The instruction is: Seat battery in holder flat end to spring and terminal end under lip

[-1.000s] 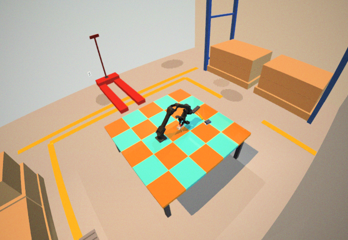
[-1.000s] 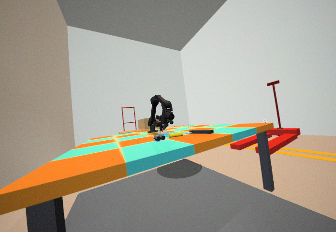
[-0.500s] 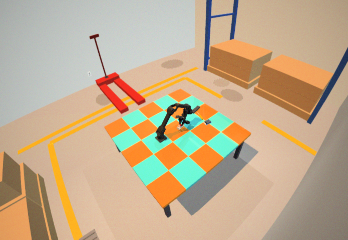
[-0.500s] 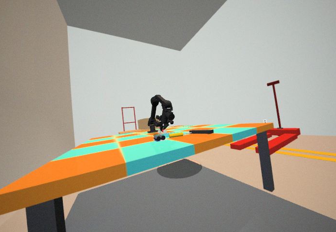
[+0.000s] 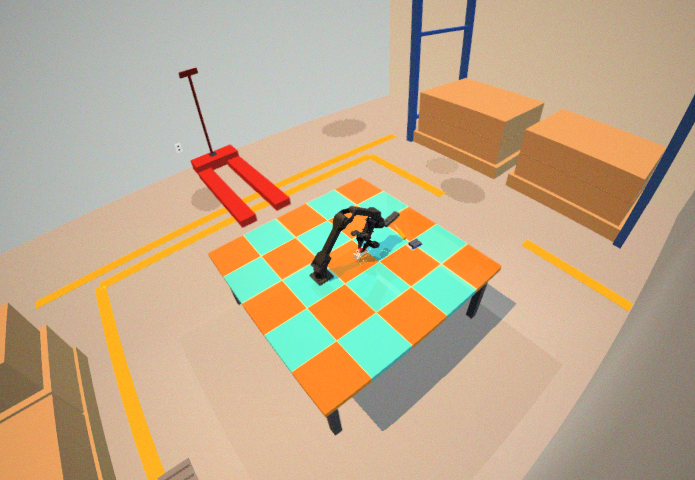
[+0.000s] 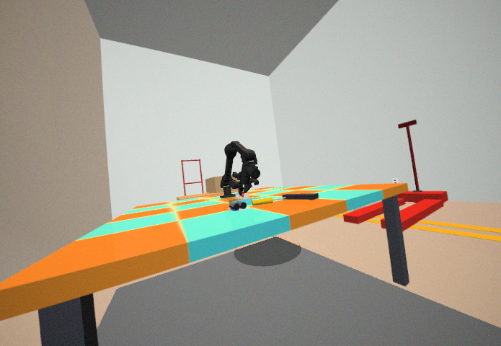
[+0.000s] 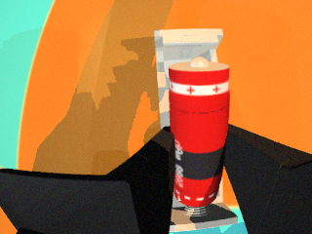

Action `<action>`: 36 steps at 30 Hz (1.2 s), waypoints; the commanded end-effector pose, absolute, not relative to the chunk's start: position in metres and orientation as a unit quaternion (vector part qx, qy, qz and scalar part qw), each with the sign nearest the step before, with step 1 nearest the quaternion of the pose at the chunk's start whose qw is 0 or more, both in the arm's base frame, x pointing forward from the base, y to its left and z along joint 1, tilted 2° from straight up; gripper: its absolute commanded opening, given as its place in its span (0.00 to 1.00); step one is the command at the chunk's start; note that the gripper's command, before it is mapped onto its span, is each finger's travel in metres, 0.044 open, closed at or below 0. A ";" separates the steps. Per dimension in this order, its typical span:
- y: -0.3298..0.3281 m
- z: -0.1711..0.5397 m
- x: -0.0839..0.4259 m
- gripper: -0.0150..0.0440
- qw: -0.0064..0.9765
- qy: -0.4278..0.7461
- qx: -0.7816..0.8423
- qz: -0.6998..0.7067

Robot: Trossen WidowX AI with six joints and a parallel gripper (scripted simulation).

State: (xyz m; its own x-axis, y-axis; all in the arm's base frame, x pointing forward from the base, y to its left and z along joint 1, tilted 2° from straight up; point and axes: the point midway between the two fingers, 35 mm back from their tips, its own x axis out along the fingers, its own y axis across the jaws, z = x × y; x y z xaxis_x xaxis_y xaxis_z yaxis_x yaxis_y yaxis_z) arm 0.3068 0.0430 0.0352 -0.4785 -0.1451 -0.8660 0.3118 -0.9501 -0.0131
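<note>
The red battery [image 7: 200, 117] [image 5: 360, 250] is between the fingers of my gripper [image 7: 195, 133] [image 5: 361, 247], which is shut on it. In the wrist view its terminal end with the small nub is at the top, and its flat end is at the bottom by the coil spring [image 7: 195, 211]. The pale holder [image 7: 163, 104] [image 5: 357, 256] lies under the battery, with its lip [image 7: 190, 35] beyond the terminal end. The terminal end looks raised and short of the lip, not under it. Whether the flat end touches the spring is hard to tell.
A yellow-handled tool [image 6: 262, 201] [image 5: 400, 232], a dark flat block [image 6: 300, 196] [image 5: 391, 219] and a small grey object with two round ends [image 6: 238, 205] [image 5: 414, 243] lie on the checkered table [image 5: 336, 379] beyond the holder from the arm's base.
</note>
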 end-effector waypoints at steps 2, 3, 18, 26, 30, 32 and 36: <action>0.045 0.034 0.311 0.40 0.129 0.087 0.511 -0.845; 0.044 0.034 0.311 0.40 0.128 0.087 0.513 -0.844; 0.043 0.032 0.309 0.40 0.124 0.094 0.544 -0.824; 0.043 0.031 0.308 0.40 0.122 0.097 0.561 -0.813; 0.043 0.030 0.307 0.40 0.121 0.098 0.569 -0.807; 0.043 0.030 0.307 0.40 0.120 0.099 0.573 -0.805; 0.042 0.030 0.306 0.40 0.119 0.101 0.581 -0.799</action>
